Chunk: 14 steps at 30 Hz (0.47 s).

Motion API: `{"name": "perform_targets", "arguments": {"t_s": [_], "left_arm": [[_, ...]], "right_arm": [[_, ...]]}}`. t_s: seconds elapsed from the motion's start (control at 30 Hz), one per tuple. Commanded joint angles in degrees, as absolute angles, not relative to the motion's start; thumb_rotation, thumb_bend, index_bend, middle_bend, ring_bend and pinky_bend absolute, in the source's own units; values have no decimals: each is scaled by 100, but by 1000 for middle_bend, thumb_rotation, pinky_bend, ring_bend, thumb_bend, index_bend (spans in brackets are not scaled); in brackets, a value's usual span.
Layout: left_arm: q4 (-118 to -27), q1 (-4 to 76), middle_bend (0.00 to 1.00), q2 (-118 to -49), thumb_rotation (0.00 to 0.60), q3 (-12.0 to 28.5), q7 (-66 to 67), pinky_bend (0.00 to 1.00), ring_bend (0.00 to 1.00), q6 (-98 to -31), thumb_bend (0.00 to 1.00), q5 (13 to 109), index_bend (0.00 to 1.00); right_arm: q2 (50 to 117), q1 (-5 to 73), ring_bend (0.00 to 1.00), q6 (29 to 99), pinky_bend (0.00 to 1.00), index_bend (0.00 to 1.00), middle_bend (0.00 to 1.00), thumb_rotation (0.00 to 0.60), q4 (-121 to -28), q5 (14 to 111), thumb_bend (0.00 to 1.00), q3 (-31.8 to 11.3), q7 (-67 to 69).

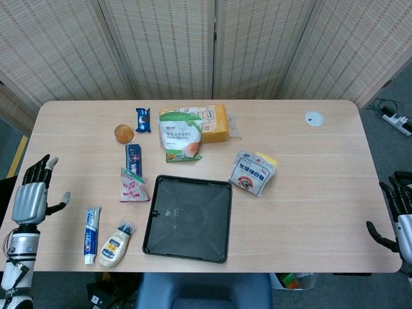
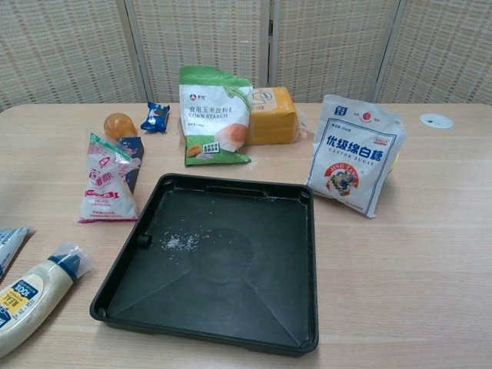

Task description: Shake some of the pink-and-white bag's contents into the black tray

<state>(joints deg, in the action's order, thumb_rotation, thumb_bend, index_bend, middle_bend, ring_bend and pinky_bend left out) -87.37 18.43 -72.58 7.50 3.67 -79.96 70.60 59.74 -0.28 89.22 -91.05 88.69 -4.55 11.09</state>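
The pink-and-white bag [image 1: 132, 187] [image 2: 105, 184] stands on the table just left of the black tray [image 1: 219, 193] [image 2: 300, 254], leaning against a small dark blue box [image 1: 133, 156] [image 2: 131, 157]. A thin scatter of white grains [image 2: 181, 241] lies in the tray's left half. My left hand [image 1: 30, 194] hovers open, fingers spread, at the table's left edge, well away from the bag. My right hand [image 1: 398, 217] shows open at the right edge of the head view, off the table. Neither hand appears in the chest view.
A corn starch bag [image 1: 180, 135], an orange-yellow pack [image 1: 217, 122], an orange ball [image 1: 123, 133] and a blue snack packet [image 1: 143, 119] sit behind the tray. A sugar bag [image 1: 252, 172] lies to its right. Toothpaste [image 1: 91, 234] and a mayonnaise bottle [image 1: 115, 245] lie front left.
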Motion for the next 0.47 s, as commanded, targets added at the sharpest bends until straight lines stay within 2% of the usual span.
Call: {"name": "perform_targets", "arguments": {"t_s": [0.03,0.47], "left_arm": [[-9254,1478,0,-7050,600,590,615,105,0,-8386,396,7181,0],[-10098,860,0,-6932,600,144,1069,93,0,-9066,396,7915,0]], "right_arm": [[6044,134,74,8752,43,0,0,600,-8927,8965,351,-449,1403],[6100,388,78,8551,43,0,8,600,-8826,9170,351,-349,1912]]}}
